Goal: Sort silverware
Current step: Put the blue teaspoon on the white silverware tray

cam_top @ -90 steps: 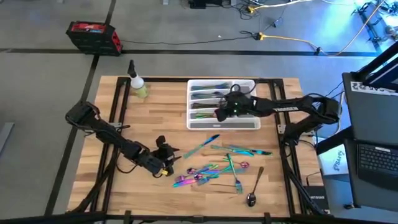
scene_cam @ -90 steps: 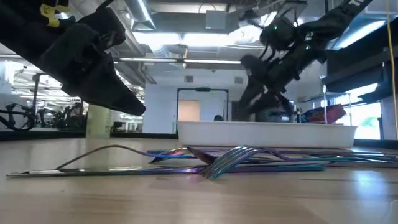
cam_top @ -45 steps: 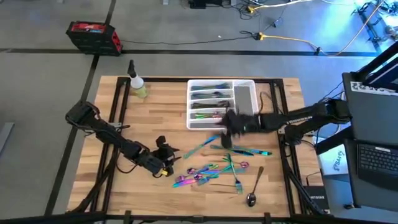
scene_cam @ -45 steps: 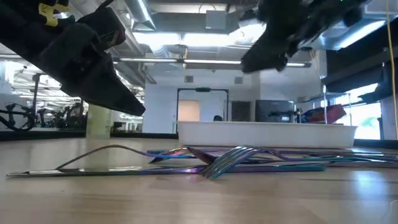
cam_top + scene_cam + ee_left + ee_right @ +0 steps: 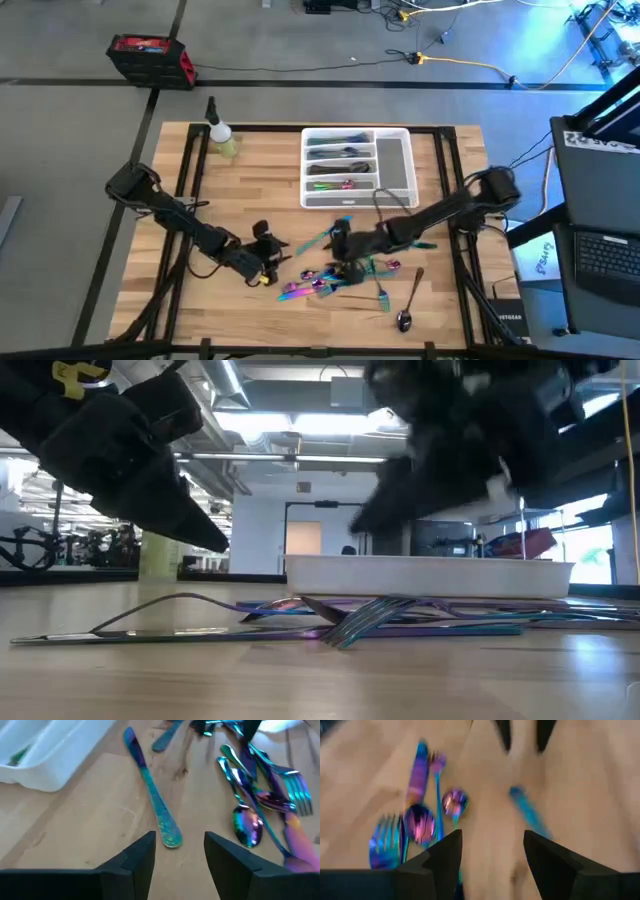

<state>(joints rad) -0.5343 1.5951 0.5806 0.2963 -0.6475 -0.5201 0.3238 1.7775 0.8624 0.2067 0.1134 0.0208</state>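
High view: right gripper, jaws apart, over silverware; labels unreadable.

I see a wooden table with a black frame standing on grey floor crossed by dark tape lines. A red toolbox sits far left, a yellow cable far right, a laptop on a desk at right. Across the room: a lit white doorway, ceiling light strips, ducts, and bikes at left.
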